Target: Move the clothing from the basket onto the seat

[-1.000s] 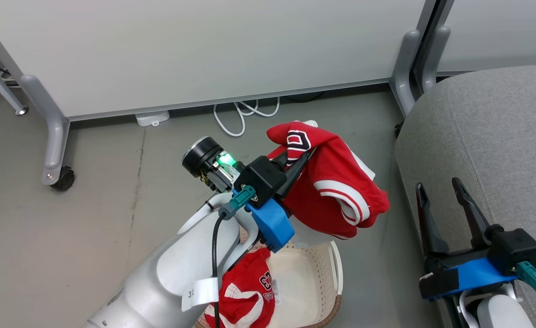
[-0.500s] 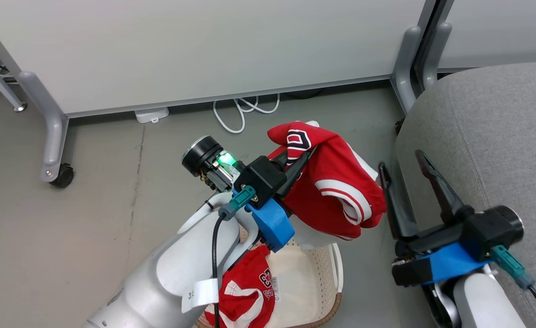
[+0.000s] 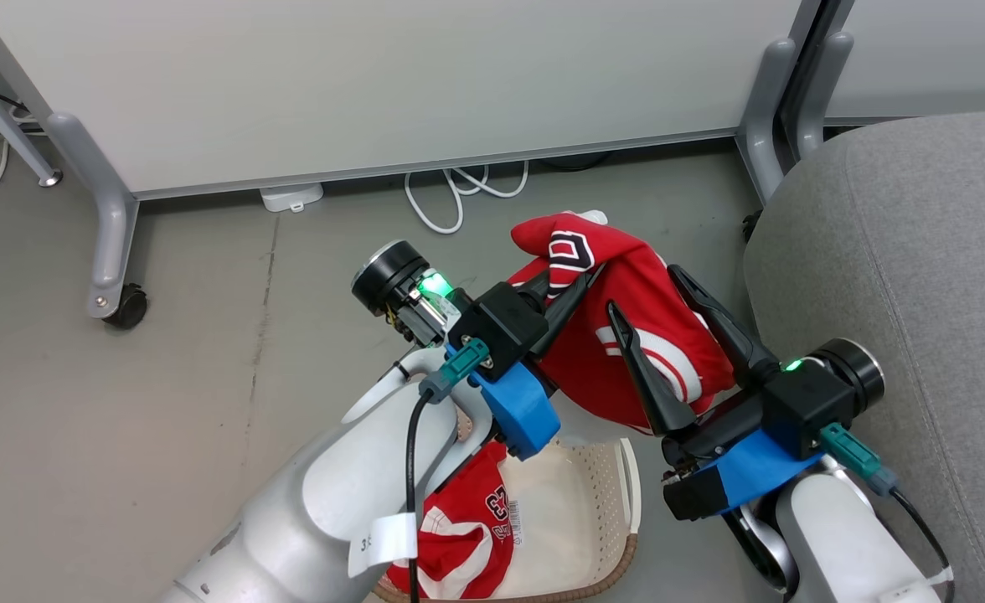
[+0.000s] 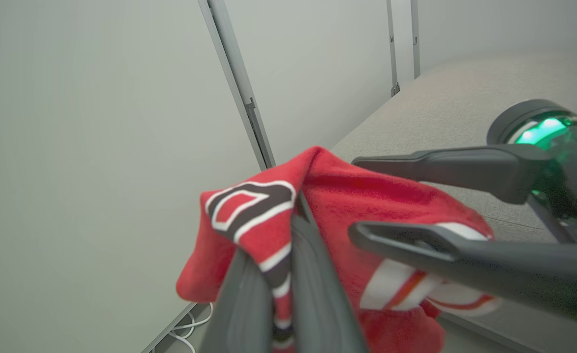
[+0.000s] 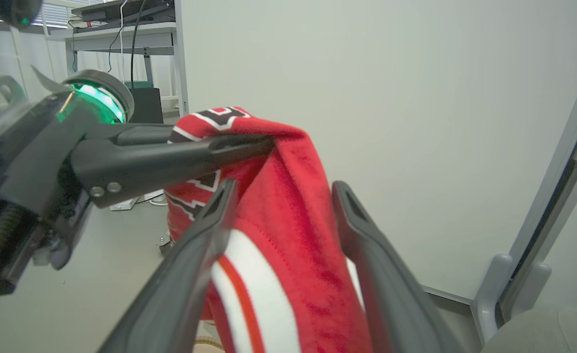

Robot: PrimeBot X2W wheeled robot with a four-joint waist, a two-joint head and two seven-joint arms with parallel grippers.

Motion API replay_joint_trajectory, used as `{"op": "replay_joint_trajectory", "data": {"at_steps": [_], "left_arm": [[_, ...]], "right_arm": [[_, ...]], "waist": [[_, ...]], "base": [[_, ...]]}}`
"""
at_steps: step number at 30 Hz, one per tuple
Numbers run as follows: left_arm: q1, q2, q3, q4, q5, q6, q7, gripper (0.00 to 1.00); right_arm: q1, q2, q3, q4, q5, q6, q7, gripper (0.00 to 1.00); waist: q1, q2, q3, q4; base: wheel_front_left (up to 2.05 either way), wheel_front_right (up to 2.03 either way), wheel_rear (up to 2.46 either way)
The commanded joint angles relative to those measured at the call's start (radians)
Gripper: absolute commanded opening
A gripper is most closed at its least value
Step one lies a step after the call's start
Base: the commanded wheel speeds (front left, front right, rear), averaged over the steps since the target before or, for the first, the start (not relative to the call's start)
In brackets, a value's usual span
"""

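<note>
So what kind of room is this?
Probably an office or lab space: pale partition panels on castor feet, loose cables on a bare grey floor, and a desk with equipment behind.

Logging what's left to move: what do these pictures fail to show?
- Basket contents: in the head view, the left forearm hides the left part; one red jersey shows.
- Held jersey lettering: folded in the left claw, every view.
- Seat: cut by the head view's right edge.
</note>
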Motion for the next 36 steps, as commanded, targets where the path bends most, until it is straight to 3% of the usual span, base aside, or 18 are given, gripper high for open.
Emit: {"op": "replay_joint_trajectory", "data": {"at_steps": [1, 15, 16, 17, 18, 36], "left_arm": [[-0.011, 0.0, -0.003, -0.005, 0.004, -0.001, -0.005, 0.0], [-0.017, -0.008, -0.01, -0.022, 0.013, -0.001, -0.005, 0.0], [-0.018, -0.009, -0.01, -0.023, 0.013, -0.001, -0.005, 0.0], [-0.019, -0.009, -0.01, -0.023, 0.012, -0.001, -0.005, 0.0], [-0.019, -0.009, -0.011, -0.023, 0.012, -0.001, -0.005, 0.0], [-0.015, -0.005, -0.015, -0.017, 0.006, -0.001, -0.005, 0.0]], "right_arm": [[-0.012, -0.008, 0.004, 0.021, 0.004, 0.0, -0.003, 1.0], [-0.084, 0.012, 0.038, 0.2, 0.0, 0.0, -0.003, 1.0], [-0.087, 0.014, 0.041, 0.208, 0.003, 0.0, -0.003, 0.49], [-0.091, 0.015, 0.044, 0.216, 0.008, 0.0, -0.003, 0.16], [-0.096, 0.017, 0.047, 0.222, 0.011, 0.0, -0.003, 0.0], [-0.099, 0.024, 0.047, 0.224, 0.026, 0.0, -0.003, 0.0]], "waist": [[0.0, -0.0001, 0.0, 0.002], [0.0, -0.0001, 0.01, 0.007], [0.0, -0.0001, 0.011, 0.008], [0.0, -0.0001, 0.011, 0.008], [0.0, -0.0001, 0.011, 0.008], [0.0, -0.0001, 0.008, 0.009]], "base": [[0.0, 0.0, 0.0], [0.0, 0.0, 0.0], [0.0, 0.0, 0.0], [0.0, 0.0, 0.0], [0.0, 0.0, 0.0], [0.0, 0.0, 0.0]]}}
